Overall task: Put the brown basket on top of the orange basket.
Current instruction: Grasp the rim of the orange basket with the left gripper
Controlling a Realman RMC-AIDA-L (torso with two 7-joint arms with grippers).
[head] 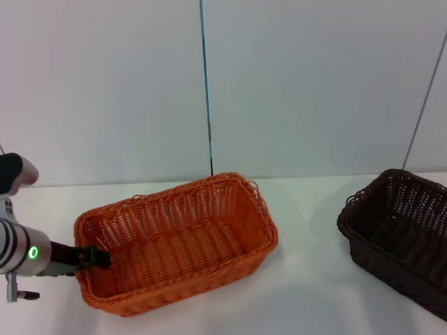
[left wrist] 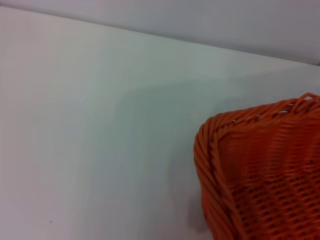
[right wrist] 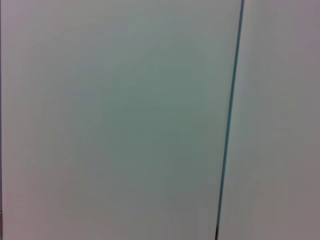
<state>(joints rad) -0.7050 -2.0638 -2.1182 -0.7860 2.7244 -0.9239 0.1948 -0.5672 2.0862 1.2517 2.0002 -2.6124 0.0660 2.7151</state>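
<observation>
The orange basket (head: 178,241) sat on the white table (head: 300,293) toward the robot's left, open side up; the brown basket (head: 401,237) stood well apart from it at the robot's right, partly cut off by the edge of the head view. The left gripper (head: 98,257) lay at the orange basket's near-left end, its dark tip against the braided rim; whether its fingers were clenched on the rim or merely touching it could not be told. The left wrist view showed one corner of the orange basket (left wrist: 260,170) over bare table (left wrist: 100,125), with no fingers visible. The right gripper was out of sight in every view, and the right wrist camera faced only a pale wall panel (right wrist: 115,120) with a dark vertical seam (right wrist: 229,120). Nothing had yet been stacked, so the task appeared to be at its start. To do the step well, the left arm would probably best steady or square the orange basket while the brown basket was gripped by its rim, lifted clear of the orange rim, aligned long side to long side, and lowered level so that it did not tilt or snag on the weave. No brand, label or writing was legible anywhere.
</observation>
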